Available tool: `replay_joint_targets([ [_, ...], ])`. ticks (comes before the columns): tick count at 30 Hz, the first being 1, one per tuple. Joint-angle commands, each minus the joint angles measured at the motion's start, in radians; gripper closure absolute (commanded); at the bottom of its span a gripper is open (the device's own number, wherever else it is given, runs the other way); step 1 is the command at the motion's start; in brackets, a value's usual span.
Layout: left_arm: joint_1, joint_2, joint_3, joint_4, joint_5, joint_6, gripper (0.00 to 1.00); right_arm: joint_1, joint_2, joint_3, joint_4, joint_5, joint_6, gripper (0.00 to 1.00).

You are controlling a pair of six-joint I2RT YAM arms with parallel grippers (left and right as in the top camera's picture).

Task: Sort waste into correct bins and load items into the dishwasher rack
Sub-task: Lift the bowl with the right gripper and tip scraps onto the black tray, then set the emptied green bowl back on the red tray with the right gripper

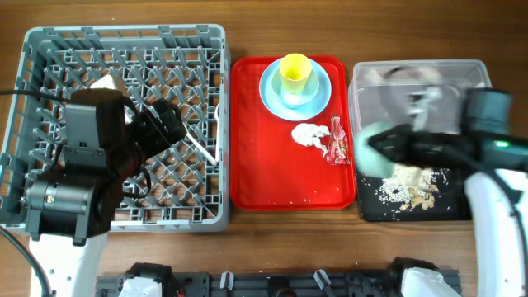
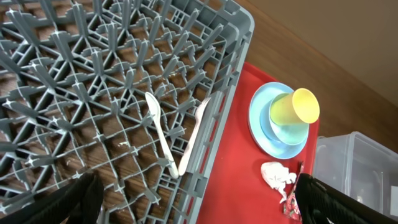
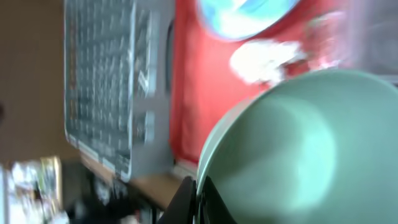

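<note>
My right gripper (image 1: pixel 386 147) is shut on the rim of the pale green-blue bowl (image 1: pixel 369 161), held blurred over the left end of the black tray (image 1: pixel 452 211). The bowl (image 3: pixel 292 149) fills the right wrist view, pinched at its edge by the fingers (image 3: pixel 198 198). Whitish food scraps (image 1: pixel 412 186) lie in the black tray. My left gripper (image 2: pixel 199 208) is open and empty over the grey dishwasher rack (image 1: pixel 49 49). A white spoon (image 2: pixel 160 134) and fork (image 2: pixel 196 132) lie in the rack. The yellow cup (image 1: pixel 295 74) stands on the blue plate (image 1: pixel 272 95).
The flat red serving tray (image 1: pixel 272 181) sits between rack and bins and carries the plate, a crumpled white napkin (image 1: pixel 310 134) and a red wrapper (image 1: pixel 339 142). The clear tub (image 1: pixel 412 74) stands behind the black tray. The left arm covers the rack's left half.
</note>
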Motion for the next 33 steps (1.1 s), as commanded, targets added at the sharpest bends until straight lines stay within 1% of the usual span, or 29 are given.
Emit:
replay_joint_targets([
  [1, 0.007, -0.002, 0.003, 0.002, 0.009, -0.003, 0.00, 0.277, 0.015, 0.010, 0.076, 0.200, 0.192, 0.96],
  [3, 0.007, -0.002, 0.003, 0.002, 0.008, -0.003, 0.00, 0.489, 0.055, 0.010, 0.162, 0.386, 0.314, 0.96],
  [5, 0.007, -0.002, 0.003, 0.002, 0.008, -0.003, 0.00, 0.655, 0.120, 0.010, 0.257, 0.509, 0.381, 0.96],
  [8, 0.007, -0.002, 0.003, 0.002, 0.008, -0.003, 0.00, 0.799, 0.227, 0.010, 0.387, 0.577, 0.412, 0.96],
  [11, 0.007, -0.002, 0.003, 0.002, 0.008, -0.003, 0.00, 0.869, 0.345, 0.010, 0.477, 0.629, 0.410, 0.96],
  [15, 0.007, -0.002, 0.003, 0.002, 0.008, -0.003, 0.00, 0.877, 0.446, 0.010, 0.529, 0.632, 0.411, 0.96],
  [16, 0.007, -0.002, 0.003, 0.002, 0.008, -0.003, 0.00, 0.877, 0.455, 0.010, 0.532, 0.615, 0.410, 0.93],
  [17, 0.007, -0.002, 0.003, 0.002, 0.008, -0.003, 0.00, 0.877, 0.455, 0.010, 0.534, 0.602, 0.407, 0.83],
  [18, 0.007, -0.002, 0.003, 0.002, 0.008, -0.003, 0.00, 0.876, 0.451, 0.011, 0.539, 0.584, 0.400, 0.68],
  [19, 0.007, -0.002, 0.003, 0.002, 0.008, -0.003, 0.00, 0.876, 0.443, 0.015, 0.543, 0.557, 0.373, 0.56],
  [20, 0.007, -0.002, 0.003, 0.002, 0.008, -0.003, 0.00, 0.872, 0.428, 0.026, 0.540, 0.541, 0.351, 0.46],
  [22, 0.007, -0.002, 0.003, 0.002, 0.009, -0.003, 0.00, 0.850, 0.390, 0.052, 0.525, 0.541, 0.343, 0.37],
  [24, 0.007, -0.002, 0.003, 0.002, 0.008, -0.003, 0.00, 0.816, 0.343, 0.066, 0.505, 0.559, 0.290, 0.30],
  [26, 0.007, -0.002, 0.003, 0.002, 0.008, -0.003, 0.00, 0.772, 0.318, 0.066, 0.476, 0.644, 0.277, 0.27],
  [28, 0.007, -0.002, 0.003, 0.002, 0.008, -0.003, 0.00, 0.721, 0.320, 0.065, 0.446, 0.757, 0.277, 0.24],
  [30, 0.007, -0.002, 0.003, 0.002, 0.008, -0.003, 0.00, 0.683, 0.335, 0.063, 0.431, 0.838, 0.275, 0.23],
  [31, 0.007, -0.002, 0.003, 0.002, 0.008, -0.003, 0.00, 0.667, 0.343, 0.061, 0.430, 0.859, 0.265, 0.23],
  [32, 0.007, -0.002, 0.003, 0.002, 0.009, -0.003, 0.00, 0.647, 0.354, 0.052, 0.440, 0.864, 0.225, 0.21],
  [33, 0.007, -0.002, 0.003, 0.002, 0.008, -0.003, 0.00, 0.629, 0.367, 0.043, 0.450, 0.867, 0.200, 0.18],
])
